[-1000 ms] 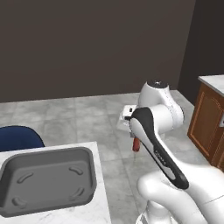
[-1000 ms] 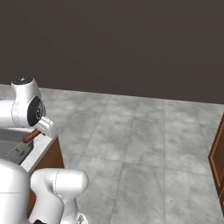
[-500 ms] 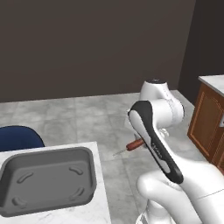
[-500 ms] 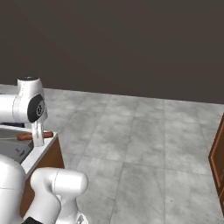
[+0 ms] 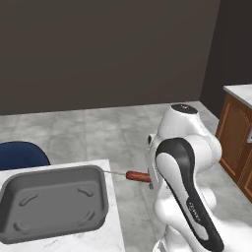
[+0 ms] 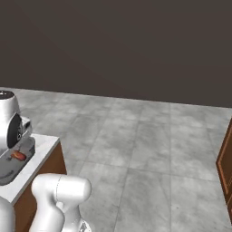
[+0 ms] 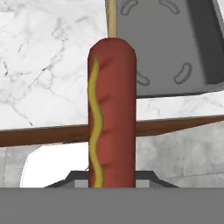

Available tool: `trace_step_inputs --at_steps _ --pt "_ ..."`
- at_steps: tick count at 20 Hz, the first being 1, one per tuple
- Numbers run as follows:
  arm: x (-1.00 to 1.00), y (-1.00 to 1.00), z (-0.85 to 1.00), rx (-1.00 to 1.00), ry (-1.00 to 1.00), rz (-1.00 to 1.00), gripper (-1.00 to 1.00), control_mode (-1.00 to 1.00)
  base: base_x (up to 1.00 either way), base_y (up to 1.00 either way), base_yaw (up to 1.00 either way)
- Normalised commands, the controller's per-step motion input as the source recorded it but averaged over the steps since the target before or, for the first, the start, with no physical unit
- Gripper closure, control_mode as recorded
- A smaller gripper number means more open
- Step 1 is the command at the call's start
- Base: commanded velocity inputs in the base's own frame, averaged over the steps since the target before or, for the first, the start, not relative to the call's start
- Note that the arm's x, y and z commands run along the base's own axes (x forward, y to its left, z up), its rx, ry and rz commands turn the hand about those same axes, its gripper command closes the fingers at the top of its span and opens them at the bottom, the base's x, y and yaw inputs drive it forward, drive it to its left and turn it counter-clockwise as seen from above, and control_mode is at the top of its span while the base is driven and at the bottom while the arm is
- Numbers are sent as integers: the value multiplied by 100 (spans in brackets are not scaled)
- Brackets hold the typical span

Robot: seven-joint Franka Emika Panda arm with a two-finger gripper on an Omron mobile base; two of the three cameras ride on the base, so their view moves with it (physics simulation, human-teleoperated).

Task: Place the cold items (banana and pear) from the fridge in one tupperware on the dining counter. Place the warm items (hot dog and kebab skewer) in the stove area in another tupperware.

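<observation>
Swung toward the counter (image 5: pixel 114 216): arm, with hot dog (image 5: pixel 138 176) now level, stick tip at the rim of the dark grey tupperware (image 5: pixel 51 203). Delivery judged imminent. Fingers (image 7: pixel 144 177): pinching the sausage base in the hand view, which also shows a mustard stripe. Left base view: tray interior bare.

The robot is a glossy white arm (image 5: pixel 183 197) built of fat, rounded segments, each like a smooth moulded shell with domed ends. A broad black band with a thin line of small white lettering runs lengthwise down the link nearest the left base camera, and the round cap on top of the joint above it carries a dark grey disc. From the right base camera, another joint (image 6: pixel 11 129) has a dark circular face set into its white housing.
</observation>
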Motion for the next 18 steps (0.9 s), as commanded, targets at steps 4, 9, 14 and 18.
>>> trace_step_inputs --at_steps 4,9,14,18 --pt "-2 100 22 3 0 -41 100 -100 0 0 0" --pt "50 100 26 0 9 -21 100 -100 0 0 0" --pt "69 93 -36 -12 18 -6 100 -100 0 0 0" --pt "64 46 -76 -14 22 0 100 -100 0 0 0"
